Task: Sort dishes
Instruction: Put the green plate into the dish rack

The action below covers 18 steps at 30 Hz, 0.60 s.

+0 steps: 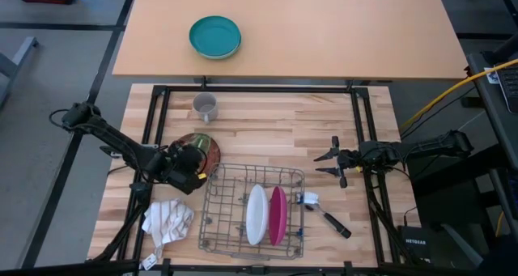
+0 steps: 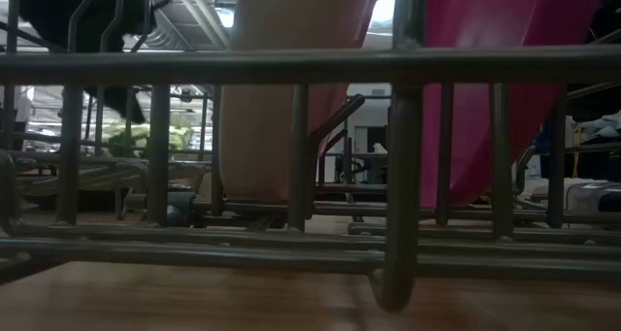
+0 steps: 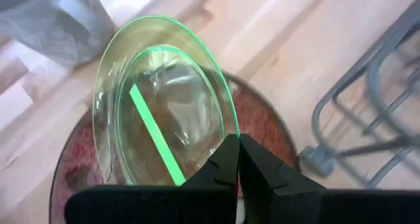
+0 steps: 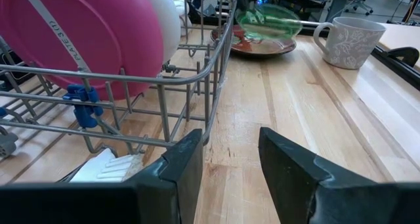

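The left gripper point(image 3: 237, 159) has its fingers pinched on the pale green plate's point(image 3: 164, 109) rim, tilting it off the dark red plate point(image 1: 212, 153) — presumably bound for the rack point(image 1: 220, 215) holding the white plate point(image 1: 256, 214) and pink plate point(image 1: 278, 214) — while the right gripper point(image 1: 333, 163) waits spread over the desk point(image 1: 267, 122).

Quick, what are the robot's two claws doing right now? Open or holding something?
Left gripper: shut on the pale green plate, tilted up above the dark red plate.
Right gripper: open, holding nothing, beside the dish rack.
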Motion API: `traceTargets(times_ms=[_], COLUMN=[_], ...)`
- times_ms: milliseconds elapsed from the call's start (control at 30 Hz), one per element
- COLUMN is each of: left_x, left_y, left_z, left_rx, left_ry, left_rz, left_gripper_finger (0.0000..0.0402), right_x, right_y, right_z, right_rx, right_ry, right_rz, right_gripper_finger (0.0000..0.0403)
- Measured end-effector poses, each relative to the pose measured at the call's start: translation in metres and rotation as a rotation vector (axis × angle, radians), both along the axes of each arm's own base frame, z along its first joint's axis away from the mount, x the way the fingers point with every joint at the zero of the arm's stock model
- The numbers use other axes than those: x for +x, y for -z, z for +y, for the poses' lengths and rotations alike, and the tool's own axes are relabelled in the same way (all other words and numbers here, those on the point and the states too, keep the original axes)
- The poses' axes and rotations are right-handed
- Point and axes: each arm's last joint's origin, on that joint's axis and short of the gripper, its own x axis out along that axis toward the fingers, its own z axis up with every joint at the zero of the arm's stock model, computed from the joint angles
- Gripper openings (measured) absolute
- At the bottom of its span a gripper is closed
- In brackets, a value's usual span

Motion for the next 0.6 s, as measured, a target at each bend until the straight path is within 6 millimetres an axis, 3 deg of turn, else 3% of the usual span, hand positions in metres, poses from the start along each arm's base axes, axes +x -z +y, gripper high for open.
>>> traceTargets(times_ms=[600], left_x=[-0.021], left_y=[-0.043], left_z=[0.013], left_rx=[-0.032], left_ry=[-0.039], left_rz=[-0.299], left_gripper_finger=[0.0000], right_x=[0.000], right_y=[0.000], right_z=[0.000], right_rx=[0.002], right_ry=[-0.007], right_rz=[0.000], right_gripper_finger=[0.0154])
